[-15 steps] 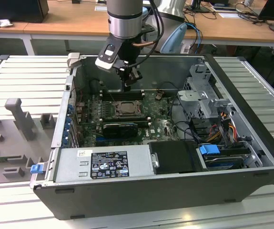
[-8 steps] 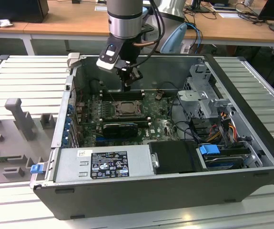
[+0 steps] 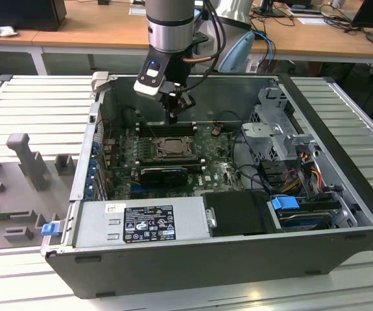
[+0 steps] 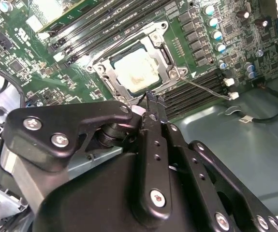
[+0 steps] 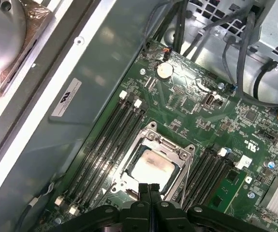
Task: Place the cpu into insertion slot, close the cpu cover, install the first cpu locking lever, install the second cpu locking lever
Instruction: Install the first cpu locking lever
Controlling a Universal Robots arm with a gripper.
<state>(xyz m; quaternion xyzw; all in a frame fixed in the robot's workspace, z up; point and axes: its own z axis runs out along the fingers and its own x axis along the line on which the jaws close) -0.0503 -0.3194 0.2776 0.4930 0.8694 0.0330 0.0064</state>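
Inside an open computer case, the robot arm's gripper hangs close over one edge of the insertion slot, its fingertips pressed narrow against each other with nothing between them. In the exterior view the slot lies at 12 o'clock from the long black card. Both wrist views show the cpu seated in the slot, silver face up, with the cpu cover lying flat around it; a thin locking lever slants out from one socket corner
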